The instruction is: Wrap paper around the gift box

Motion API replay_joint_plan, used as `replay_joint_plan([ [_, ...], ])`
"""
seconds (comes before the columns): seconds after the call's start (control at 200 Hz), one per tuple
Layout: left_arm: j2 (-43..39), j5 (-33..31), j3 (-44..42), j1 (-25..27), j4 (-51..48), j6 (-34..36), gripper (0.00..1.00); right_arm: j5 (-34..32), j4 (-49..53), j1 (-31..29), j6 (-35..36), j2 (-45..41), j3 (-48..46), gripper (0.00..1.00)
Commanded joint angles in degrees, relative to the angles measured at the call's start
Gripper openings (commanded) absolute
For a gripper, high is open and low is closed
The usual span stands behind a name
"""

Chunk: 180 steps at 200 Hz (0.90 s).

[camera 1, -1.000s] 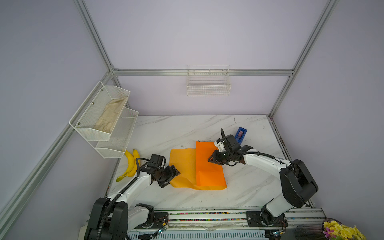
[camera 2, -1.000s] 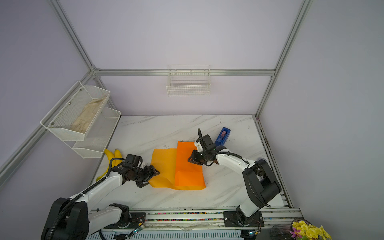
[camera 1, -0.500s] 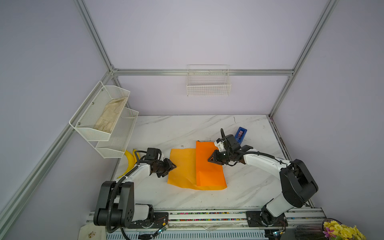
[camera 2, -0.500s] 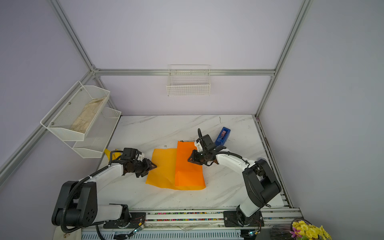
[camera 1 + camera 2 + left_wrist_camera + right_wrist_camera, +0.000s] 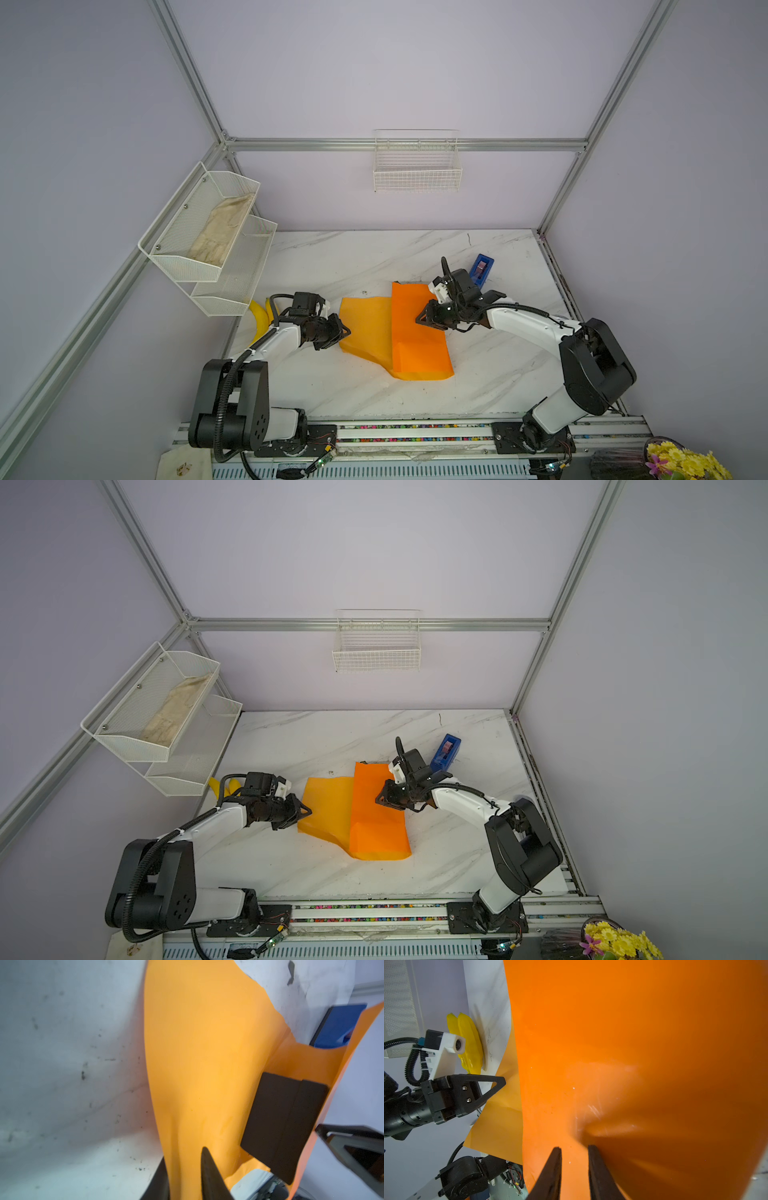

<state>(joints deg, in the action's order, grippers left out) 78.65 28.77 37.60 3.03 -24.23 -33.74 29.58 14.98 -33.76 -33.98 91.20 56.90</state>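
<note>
1. Bare desk behind the paper lies open.
2. The blue tape dispenser stands just behind the right hand.
3. Bananas and the mesh shelf crowd the left edge.
4. The front desk strip lies bare.

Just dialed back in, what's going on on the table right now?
Both arms are working the paper over the gift box, which sits under a raised fold and shows only in the left wrist view. The right gripper presses down on the folded-over flap, jaws nearly together. The left gripper has its open jaws around the sheet's left edge, lifting it a little. The blue tape dispenser waits untouched behind the right arm, and bananas lie by the left arm.
</note>
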Motion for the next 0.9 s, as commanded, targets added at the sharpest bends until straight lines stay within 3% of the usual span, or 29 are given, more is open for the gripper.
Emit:
replay_joint_plan([
  [0.0, 1.5, -1.6, 5.6, -0.3, -2.1, 1.4, 0.31, -2.1, 4.0, -0.3, 0.3, 1.5, -0.7, 0.27],
  [0.145, 4.0, -3.4, 6.1, -0.3, -2.8, 1.6, 0.37, -2.1, 4.2, -0.3, 0.4, 1.6, -0.6, 0.27],
  [0.25, 3.9, -6.6, 6.2, -0.3, -3.4, 1.6, 0.36, -2.1, 4.2, -0.3, 0.4, 1.4, -0.7, 0.27],
  [0.645, 5.6, -4.4, 7.2, -0.3, -0.3, 3.0, 0.13, -2.2, 4.5, -0.3, 0.5, 1.5, -0.5, 0.27],
  [0.81, 1.3, -3.4, 6.9, -0.2, -0.1, 3.0, 0.00, -2.2, 4.4, -0.3, 0.5, 1.8, -0.7, 0.27],
  [0.895, -2.3, -2.3, 6.6, -0.1, -0.2, 3.0, 0.00, -2.2, 4.4, -0.3, 0.3, 1.8, -0.7, 0.27],
])
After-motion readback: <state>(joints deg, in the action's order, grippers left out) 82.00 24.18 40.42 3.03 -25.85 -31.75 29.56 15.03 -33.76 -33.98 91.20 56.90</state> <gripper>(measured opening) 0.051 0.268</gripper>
